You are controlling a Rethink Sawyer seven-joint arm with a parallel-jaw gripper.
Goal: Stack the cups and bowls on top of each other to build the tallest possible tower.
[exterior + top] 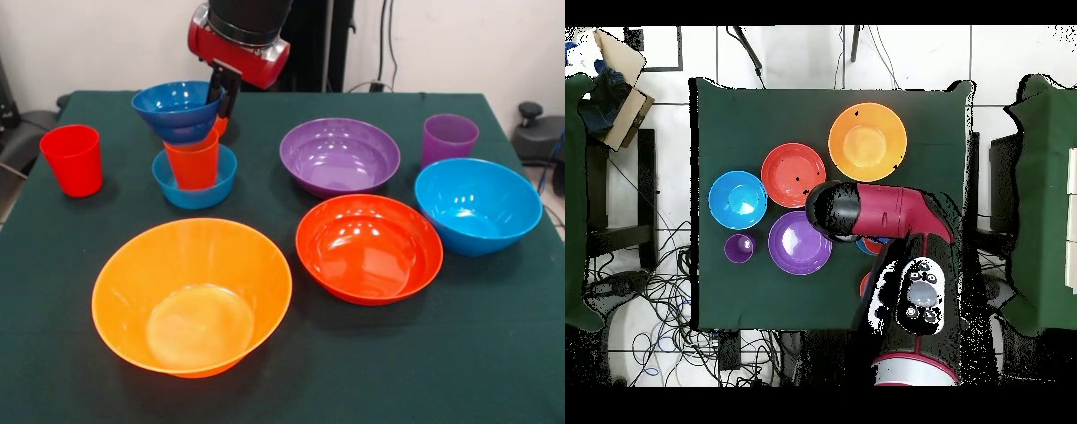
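Observation:
My gripper [223, 102] is shut on the right rim of the small dark blue bowl [179, 108], which is tilted. That bowl is directly over the orange-red cup [192, 161]; I cannot tell whether they touch. The cup stands in the small light blue bowl [196, 183], and a sliver of orange [220, 127] shows behind it. The red cup [72, 159] stands alone at the left and the purple cup [450, 138] at the right. The large yellow-orange bowl [192, 296] sits upright in front. In the overhead view the arm [885, 215] hides the gripper.
The purple bowl [340, 155], red-orange bowl [369, 247] and large light blue bowl [478, 205] sit separately on the green cloth [353, 371]. From above they show as the yellow-orange bowl [867, 141], red-orange bowl [793, 175], light blue bowl [737, 199], purple bowl [799, 242] and purple cup [738, 248].

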